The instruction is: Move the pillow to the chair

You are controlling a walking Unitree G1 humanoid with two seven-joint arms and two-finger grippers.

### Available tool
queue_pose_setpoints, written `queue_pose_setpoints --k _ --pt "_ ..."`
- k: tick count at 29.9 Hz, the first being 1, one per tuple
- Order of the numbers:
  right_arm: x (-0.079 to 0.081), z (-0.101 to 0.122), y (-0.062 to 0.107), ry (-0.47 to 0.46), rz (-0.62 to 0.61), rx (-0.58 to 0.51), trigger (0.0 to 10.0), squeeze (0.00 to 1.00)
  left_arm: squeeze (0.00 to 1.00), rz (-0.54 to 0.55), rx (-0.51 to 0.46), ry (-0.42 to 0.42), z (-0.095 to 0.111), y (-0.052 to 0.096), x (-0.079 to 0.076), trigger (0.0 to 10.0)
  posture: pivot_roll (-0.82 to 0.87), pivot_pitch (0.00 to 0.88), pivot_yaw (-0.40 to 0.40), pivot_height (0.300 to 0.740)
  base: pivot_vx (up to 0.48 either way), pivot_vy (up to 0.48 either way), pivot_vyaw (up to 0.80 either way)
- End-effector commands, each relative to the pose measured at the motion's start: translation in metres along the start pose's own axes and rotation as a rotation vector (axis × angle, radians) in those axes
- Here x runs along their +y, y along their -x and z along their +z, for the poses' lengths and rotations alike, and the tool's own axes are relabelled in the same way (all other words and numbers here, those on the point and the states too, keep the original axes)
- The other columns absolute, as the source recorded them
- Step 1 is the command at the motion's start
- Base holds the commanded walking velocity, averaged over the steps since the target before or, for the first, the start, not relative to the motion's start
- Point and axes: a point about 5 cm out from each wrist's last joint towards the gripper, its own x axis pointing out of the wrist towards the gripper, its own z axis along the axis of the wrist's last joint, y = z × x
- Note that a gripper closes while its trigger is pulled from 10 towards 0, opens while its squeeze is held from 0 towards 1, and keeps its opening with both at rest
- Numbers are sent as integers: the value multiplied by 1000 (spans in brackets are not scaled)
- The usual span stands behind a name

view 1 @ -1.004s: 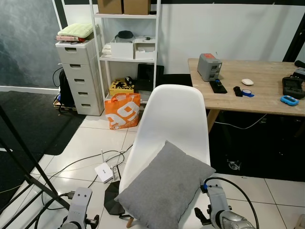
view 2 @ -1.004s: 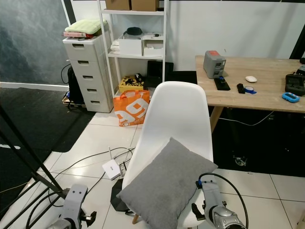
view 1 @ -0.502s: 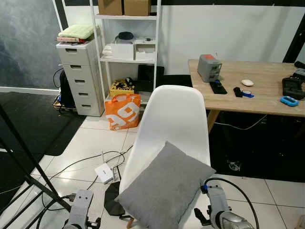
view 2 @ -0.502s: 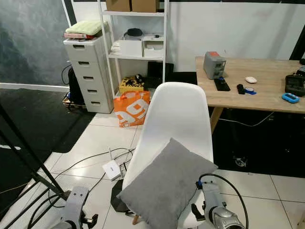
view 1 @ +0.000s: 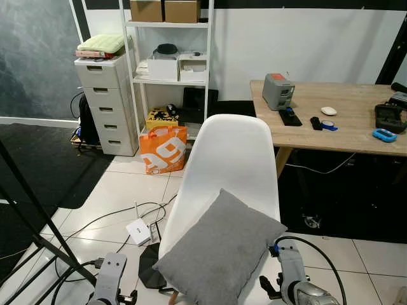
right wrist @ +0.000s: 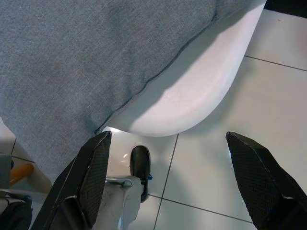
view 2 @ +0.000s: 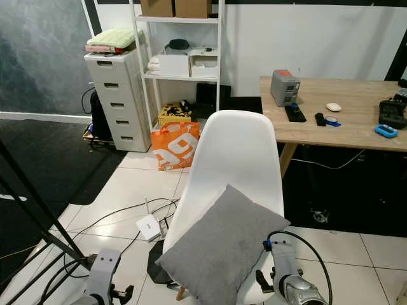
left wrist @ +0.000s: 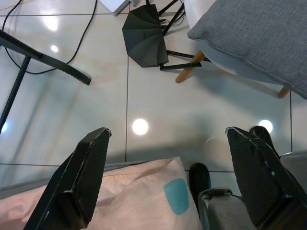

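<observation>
A grey pillow (view 1: 219,248) lies tilted on the seat of a white shell chair (view 1: 232,155), leaning toward its back. In the right wrist view the pillow (right wrist: 96,62) overhangs the chair's white seat edge (right wrist: 192,100). My right gripper (right wrist: 177,182) hangs open beside the seat, holding nothing. My left gripper (left wrist: 165,177) is also open above the floor tiles, to the left of the chair, with the pillow's corner (left wrist: 259,38) ahead of it. Both silver arms hang low at the frame's bottom: left arm (view 1: 108,283), right arm (view 1: 292,279).
A wooden desk (view 1: 331,117) with small devices stands to the right behind the chair. White shelves (view 1: 168,60), a drawer unit (view 1: 105,101) and an orange bag (view 1: 163,147) are at the back. Cables and a white router (view 1: 138,230) lie on the floor; black tripod legs (view 1: 32,203) cross at left.
Both arms have stayed about as high in the picture. The pillow and chair have stayed in place.
</observation>
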Motion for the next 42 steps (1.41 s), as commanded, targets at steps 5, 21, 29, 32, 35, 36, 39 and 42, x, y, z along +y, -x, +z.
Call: queue_pose_setpoints --k 5,21,29,32,35,36,39,42 --pt "2 -1 0 -15 3 -3 10000 0 0 -8 3 14 1 -1 -1 10000 -156 0 -27 740 0 -343 0" --pt "2 0 0 -31 11 -12 10000 0 0 -14 -13 18 5 -1 -1 10000 -151 13 -24 740 0 -408 0" --pt "2 1 0 -31 13 -19 10000 0 0 -16 -22 25 8 -2 -1 10000 -152 20 -27 740 0 -451 0" --pt "2 2 0 -31 13 -20 10000 0 0 -17 -24 27 8 -2 -1 10000 -151 21 -28 740 0 -480 0" --pt "2 2 0 -36 9 -21 10000 0 0 -16 -27 29 9 -2 -1 10000 -150 24 -28 740 0 -320 0" --pt "2 2 0 -39 6 -22 10000 0 0 -16 -28 30 10 -2 -1 10000 -150 24 -28 740 0 0 0" --pt "2 2 0 -39 7 -28 10000 0 0 -15 -28 30 10 -2 -1 10000 -152 20 -28 740 0 0 0" --pt "4 3 0 -35 36 -37 10000 0 0 -15 -28 29 10 -2 -1 10000 -150 13 -28 740 0 -160 265"
